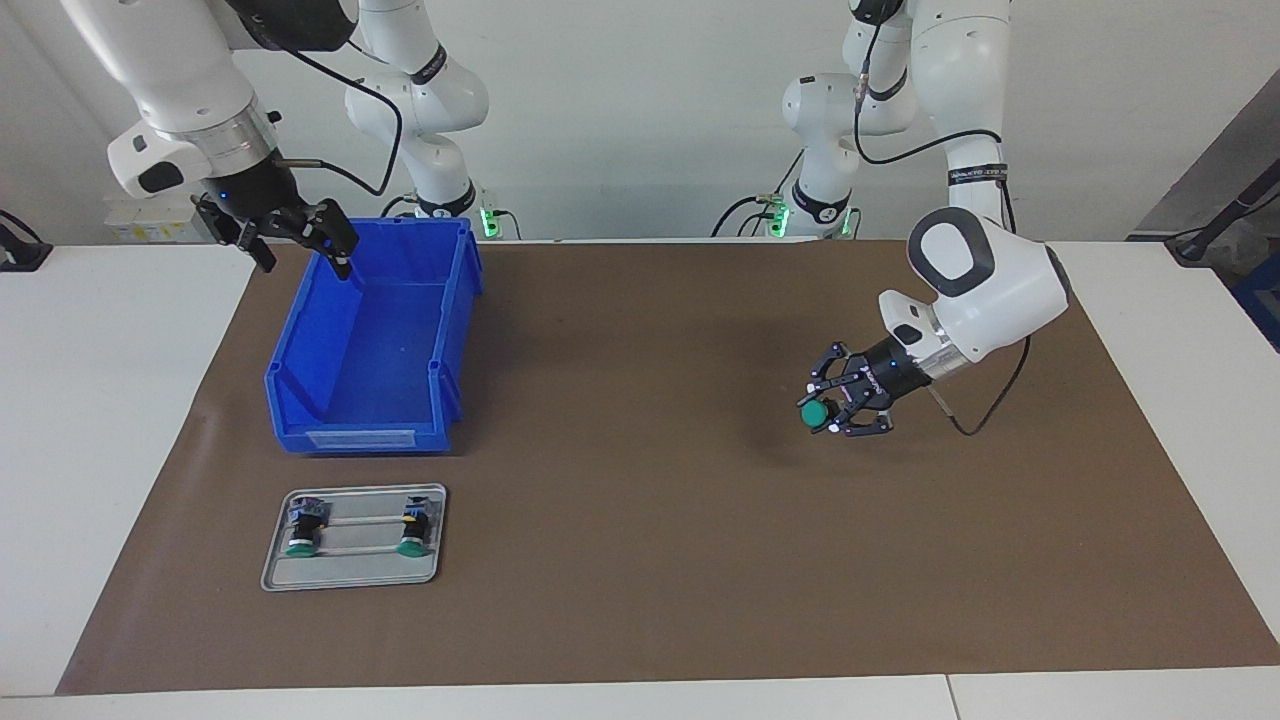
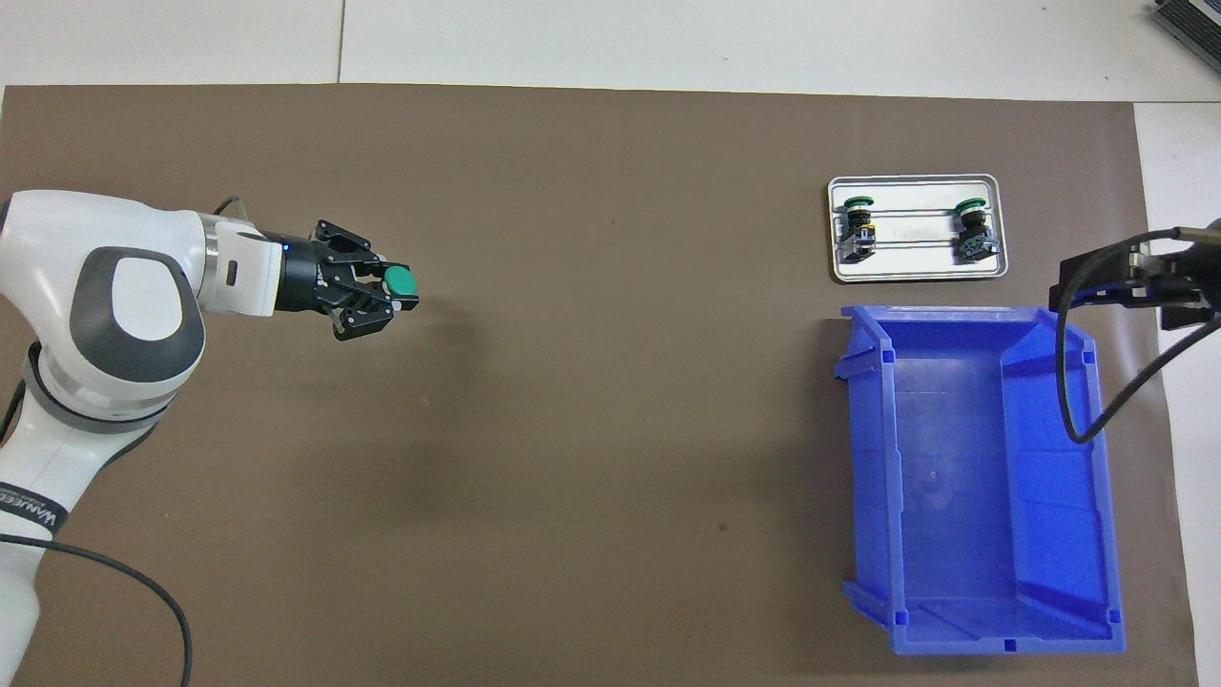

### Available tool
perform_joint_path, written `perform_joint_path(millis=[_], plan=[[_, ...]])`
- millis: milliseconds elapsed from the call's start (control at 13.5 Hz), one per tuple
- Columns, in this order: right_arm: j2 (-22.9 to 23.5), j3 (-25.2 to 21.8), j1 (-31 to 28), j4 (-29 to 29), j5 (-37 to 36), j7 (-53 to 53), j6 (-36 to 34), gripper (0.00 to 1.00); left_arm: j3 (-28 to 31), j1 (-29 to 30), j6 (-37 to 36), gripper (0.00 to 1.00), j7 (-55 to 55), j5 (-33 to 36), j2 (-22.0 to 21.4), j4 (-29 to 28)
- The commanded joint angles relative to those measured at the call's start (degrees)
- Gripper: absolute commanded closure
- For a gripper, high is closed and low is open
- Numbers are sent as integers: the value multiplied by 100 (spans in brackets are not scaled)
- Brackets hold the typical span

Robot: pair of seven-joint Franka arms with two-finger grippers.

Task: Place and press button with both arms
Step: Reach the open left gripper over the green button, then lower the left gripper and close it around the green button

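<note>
Where the left pincer [image 1: 826, 412] closes, the button [image 1: 815, 413] sits.

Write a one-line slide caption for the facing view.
Left end effector holds a green button above the mat; right end effector waits open over the blue bin.

The left tool [image 2: 386, 298] is closed on a green-capped button [image 2: 401, 281] and hangs over the brown mat [image 2: 610, 429] at the left arm's end of the surface. At the right arm's end sits a blue bin [image 2: 973, 477], and just beside it, farther from the robots, a grey tray [image 2: 916, 274] holding two more buttons [image 2: 857, 224]. The right tool [image 2: 1111, 286] hangs with its jaws wide over the bin's outer rim.
</note>
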Motion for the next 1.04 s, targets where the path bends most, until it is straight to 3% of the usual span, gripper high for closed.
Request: perform_joint_path(millis=[0, 296, 666, 814, 962], plan=[[-56, 52, -66, -67, 96, -121, 23, 0, -52, 70, -5, 93, 907, -967, -547, -906], [-56, 52, -66, -67, 96, -121, 23, 0, -60, 9, 12, 93, 1822, -1830, -820, -1619], [-56, 52, -66, -76, 96, -121, 14, 0, -78, -185, -356, 91, 3387, -3887, -750, -2235], [-56, 52, -66, -76, 96, -121, 23, 0, -78, -246, -645, 89, 3572, -4239, -741, -2393], [-56, 52, -66, -76, 96, -121, 23, 0, -78, -394, -944, 81, 4046, -5010, -697, -2683]])
